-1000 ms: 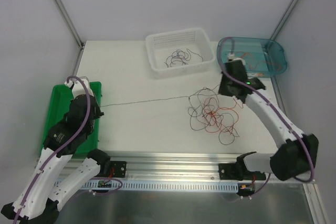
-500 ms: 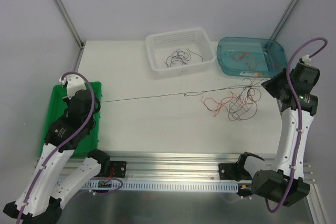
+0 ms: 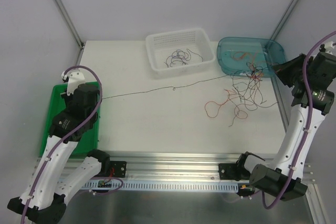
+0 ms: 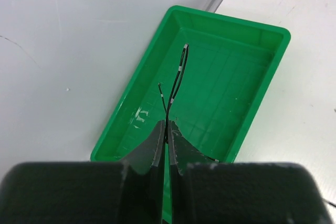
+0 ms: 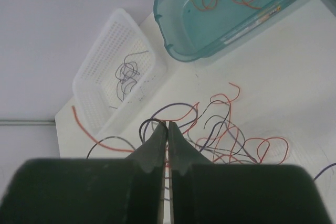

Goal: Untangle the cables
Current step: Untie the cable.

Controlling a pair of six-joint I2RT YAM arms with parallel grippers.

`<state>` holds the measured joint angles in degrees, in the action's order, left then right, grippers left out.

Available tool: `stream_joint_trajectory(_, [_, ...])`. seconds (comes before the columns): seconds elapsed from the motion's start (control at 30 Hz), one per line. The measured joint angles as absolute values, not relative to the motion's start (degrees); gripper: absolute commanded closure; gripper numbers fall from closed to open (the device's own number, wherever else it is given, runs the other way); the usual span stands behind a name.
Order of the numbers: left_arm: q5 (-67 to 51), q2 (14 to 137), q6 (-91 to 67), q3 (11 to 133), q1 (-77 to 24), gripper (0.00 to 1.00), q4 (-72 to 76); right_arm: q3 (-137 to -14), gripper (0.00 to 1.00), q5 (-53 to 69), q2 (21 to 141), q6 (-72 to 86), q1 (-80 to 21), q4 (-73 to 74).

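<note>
The left fingers [image 4: 156,142] are pressed together, pinching one end of a long thin black wire [image 4: 176,77]. Its short free tail loops out just past the fingertips, above a green rectangular plastic tray [image 4: 231,22] lying directly beneath them. The right fingers [image 5: 155,145] are also pressed together. They appear to pinch strands of the loose tangle of thin orange, red and black wires [image 3: 242,88], which trails just below and ahead of them.

Over the last second the right fingers have swung from mid-counter far out to the right, dragging the tangle along. It has gone from loose loops on the counter to being drawn up and bunched at its top, and the black wire now stretches from the left fingers across to it, with one small kink midway. The black wire is probably close to pulling free.

Past the left fingers come the tray's rim and then the enclosure wall, so little travel remains there. The right fingers sit near the counter's right edge, with a translucent teal plastic tub [image 5: 210,45] just ahead and a white perforated plastic basket [image 5: 97,56] ahead and to their left. The bare white counter [image 3: 147,124] between the two pairs of fingers is the open room — any further pulling outward looks cramped.
</note>
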<state>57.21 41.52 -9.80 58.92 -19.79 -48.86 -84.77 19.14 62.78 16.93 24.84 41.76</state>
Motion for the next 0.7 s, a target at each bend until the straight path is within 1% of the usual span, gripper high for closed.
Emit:
stream_joint_trajectory(0.1, [54.94,40.73,-9.96,59.57,-19.77,1.00,-48.93,-80.84,0.99,19.35,61.34,15.97,22.48,41.69])
stream_joint_trajectory(0.2, [47.99,39.46,-10.90,60.64,-19.77,1.00,-48.82,-74.89,0.99,19.81,60.38,14.63,18.11,41.78])
stream_joint_trajectory(0.27, [41.01,38.20,-11.20,60.84,-19.77,1.00,-47.66,-68.86,0.99,19.33,59.94,13.65,13.67,41.36])
stream_joint_trajectory(0.33, [31.46,36.53,-11.44,60.12,-19.77,1.00,-45.52,-62.78,0.99,18.24,60.18,12.80,7.81,40.97])
stream_joint_trajectory(0.43, [17.98,34.41,-12.47,56.60,-19.77,1.00,-41.95,-55.64,0.99,16.95,61.54,11.97,-1.61,40.91])
stream_joint_trajectory(0.47, [14.09,34.17,-12.91,54.89,-19.77,0.99,-40.80,-54.19,0.99,15.94,61.98,11.81,-3.97,40.95])
stream_joint_trajectory(0.5, [10.33,34.26,-13.39,53.04,-19.77,0.96,-39.92,-53.39,0.99,15.35,62.37,11.68,-5.91,40.99])
stream_joint_trajectory(0.53, [7.03,34.59,-13.74,50.87,-19.77,0.87,-39.18,-53.06,0.99,14.79,62.78,11.51,-7.66,40.91])
stream_joint_trajectory(0.6, [1.30,35.59,-14.48,46.68,-19.77,0.78,-38.26,-53.04,0.99,14.22,63.20,11.05,-10.44,40.16])
stream_joint_trajectory(0.63, [-1.30,36.23,-14.85,44.77,-19.77,0.62,-38.06,-53.08,0.99,14.15,63.20,10.83,-11.46,39.83])
stream_joint_trajectory(0.7, [-5.80,37.34,-15.35,41.93,-19.77,0.47,-37.17,-53.87,0.99,13.91,63.18,10.41,-14.11,39.75])
